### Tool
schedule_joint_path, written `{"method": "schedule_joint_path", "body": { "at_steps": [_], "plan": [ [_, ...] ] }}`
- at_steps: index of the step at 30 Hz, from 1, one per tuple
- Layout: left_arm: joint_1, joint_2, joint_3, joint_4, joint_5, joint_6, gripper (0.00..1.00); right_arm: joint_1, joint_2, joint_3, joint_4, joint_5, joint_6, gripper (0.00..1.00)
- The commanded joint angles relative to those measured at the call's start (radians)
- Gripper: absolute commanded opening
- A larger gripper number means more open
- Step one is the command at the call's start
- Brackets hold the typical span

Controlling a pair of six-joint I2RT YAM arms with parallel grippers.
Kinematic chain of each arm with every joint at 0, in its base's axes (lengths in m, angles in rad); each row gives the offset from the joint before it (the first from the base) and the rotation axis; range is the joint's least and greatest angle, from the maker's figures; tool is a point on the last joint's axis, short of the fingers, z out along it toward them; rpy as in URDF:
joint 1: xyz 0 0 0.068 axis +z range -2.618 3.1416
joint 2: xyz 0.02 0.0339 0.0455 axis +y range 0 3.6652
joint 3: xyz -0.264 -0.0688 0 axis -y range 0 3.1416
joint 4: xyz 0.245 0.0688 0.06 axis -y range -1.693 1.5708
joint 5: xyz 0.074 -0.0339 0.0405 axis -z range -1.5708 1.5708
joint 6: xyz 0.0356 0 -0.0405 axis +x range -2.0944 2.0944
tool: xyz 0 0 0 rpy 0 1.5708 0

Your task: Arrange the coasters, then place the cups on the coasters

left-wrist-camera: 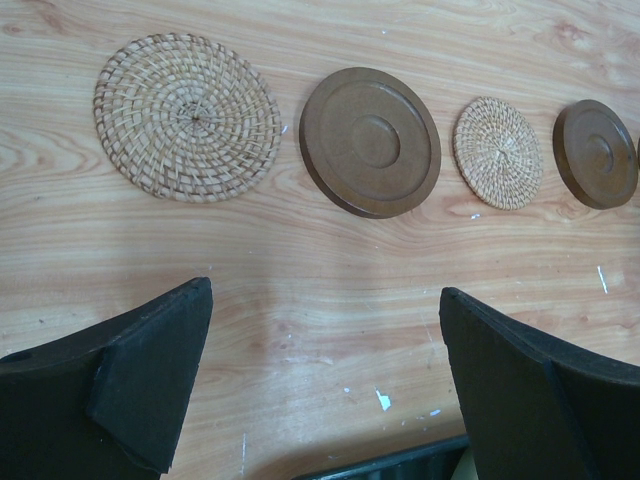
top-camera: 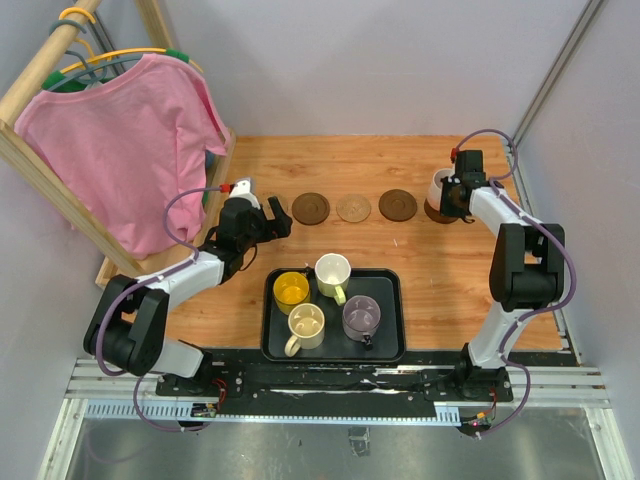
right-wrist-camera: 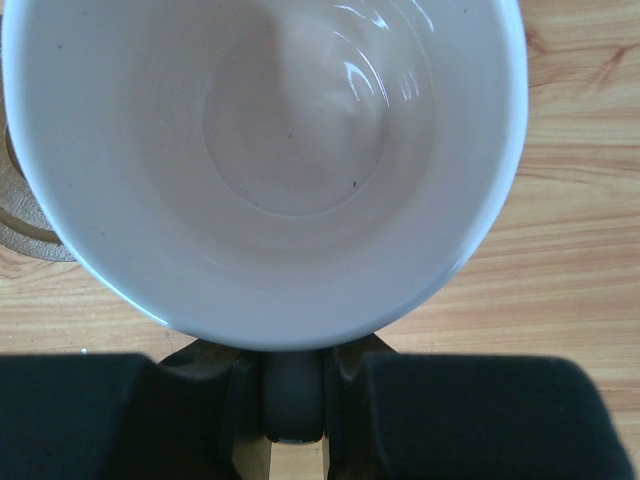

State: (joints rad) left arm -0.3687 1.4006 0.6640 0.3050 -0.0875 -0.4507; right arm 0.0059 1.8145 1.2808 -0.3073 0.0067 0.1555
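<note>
At the right end of the coaster row, the main hazard is an off-centre set-down. The white cup (top-camera: 436,186) is over the end coaster (top-camera: 431,215), but in the right wrist view that coaster shows only past the cup's left side, so the two do not appear concentric. If the cup is let go like this, its base may straddle the coaster's rim and rock or tip.

Second hazard: I cannot tell whether the cup's base is already resting on the coaster or hanging above it. Letting go while it is raised would drop it. Pressing down further while it is seated would push the coaster along the table (top-camera: 450,290).

Third hazard: the grip is on the handle alone, so the cup may swivel, and fingers backing out carelessly could catch the handle and drag cup and coaster out of line.

Right gripper (top-camera: 448,195): jaws nearly closed, clamped on the cup's handle, which sits between the fingers.

Left gripper (top-camera: 278,216): jaws spread fully, holding nothing and touching nothing, poised over bare table near the left end of the row.

Four more coasters (left-wrist-camera: 370,140) lie in line, apart from one another and uncovered. Four cups (top-camera: 332,272) wait in the tray (top-camera: 388,345).
</note>
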Motion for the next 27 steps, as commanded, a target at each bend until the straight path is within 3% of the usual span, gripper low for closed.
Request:
{"method": "schedule_joint_path", "body": {
  "at_steps": [1,27],
  "plan": [
    [0.004,0.01,0.01,0.026,0.012,0.001,1.0,-0.031,0.004,0.002,0.076,-0.007,-0.021,0.01],
    [0.004,0.02,0.001,0.033,0.025,0.0,1.0,-0.055,0.028,-0.026,0.109,-0.007,-0.019,0.01]
  ]
}}
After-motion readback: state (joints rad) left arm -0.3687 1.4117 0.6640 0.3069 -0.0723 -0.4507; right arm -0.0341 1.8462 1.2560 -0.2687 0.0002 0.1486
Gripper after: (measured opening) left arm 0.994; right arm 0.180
